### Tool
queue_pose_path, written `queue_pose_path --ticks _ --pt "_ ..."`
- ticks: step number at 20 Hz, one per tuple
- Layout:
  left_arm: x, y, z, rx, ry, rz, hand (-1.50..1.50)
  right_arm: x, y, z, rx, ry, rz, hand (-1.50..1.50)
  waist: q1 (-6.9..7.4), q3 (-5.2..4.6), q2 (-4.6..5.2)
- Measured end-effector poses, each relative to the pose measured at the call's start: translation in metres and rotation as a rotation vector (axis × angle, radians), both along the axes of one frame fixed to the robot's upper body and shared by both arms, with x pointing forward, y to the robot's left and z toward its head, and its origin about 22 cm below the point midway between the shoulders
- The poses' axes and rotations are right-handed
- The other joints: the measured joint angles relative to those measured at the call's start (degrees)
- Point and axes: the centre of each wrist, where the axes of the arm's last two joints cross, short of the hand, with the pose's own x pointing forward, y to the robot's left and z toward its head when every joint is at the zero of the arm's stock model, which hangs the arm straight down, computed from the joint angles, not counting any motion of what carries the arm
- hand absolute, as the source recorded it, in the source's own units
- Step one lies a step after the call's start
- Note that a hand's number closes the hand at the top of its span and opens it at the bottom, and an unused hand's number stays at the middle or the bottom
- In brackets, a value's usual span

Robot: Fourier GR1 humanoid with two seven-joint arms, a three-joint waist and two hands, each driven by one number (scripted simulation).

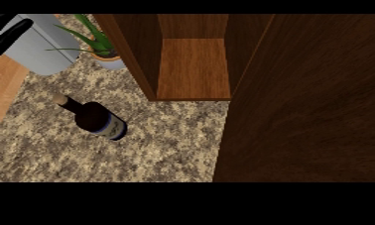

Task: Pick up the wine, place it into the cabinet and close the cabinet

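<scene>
Wine bottle (95, 118) stands alone on the counter (161, 154), left of and just in front of the open cabinet (192, 65); door (307, 105) swung wide so the shelf is reachable. Neither hand in view, state unknown; pick not yet started

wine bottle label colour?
Blue with a pale band, on the dark wine bottle standing on the speckled counter. Head view shows it best.
</scene>
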Motion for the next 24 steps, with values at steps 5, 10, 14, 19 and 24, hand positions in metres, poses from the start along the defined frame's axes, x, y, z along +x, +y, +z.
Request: queue_pose_path --ticks 5,10,14,19,24 --pt "0.009 0.005 -0.018 0.010 0.019 0.015 -1.50 -0.001 0.000 0.001 -0.016 0.000 -0.008 -1.50 -0.38 -0.01 0.02" --pt "0.014 0.003 -0.039 0.018 0.036 0.023 -1.50 -0.002 0.003 0.003 -0.017 0.008 -0.002 -1.50 -0.43 -0.02 0.00" --pt "0.017 0.006 -0.055 0.034 0.049 0.025 -1.50 -0.004 0.007 0.004 -0.011 0.018 0.003 -1.50 -0.48 -0.03 -0.02" --pt "0.020 0.012 -0.083 0.050 0.060 0.041 -1.50 -0.005 0.009 0.004 -0.015 0.018 0.004 -1.50 -0.56 -0.04 -0.01" --pt "0.024 0.021 -0.113 0.056 0.080 0.064 -1.50 -0.004 0.010 0.008 -0.026 0.015 -0.001 -1.50 -0.57 -0.05 0.02"
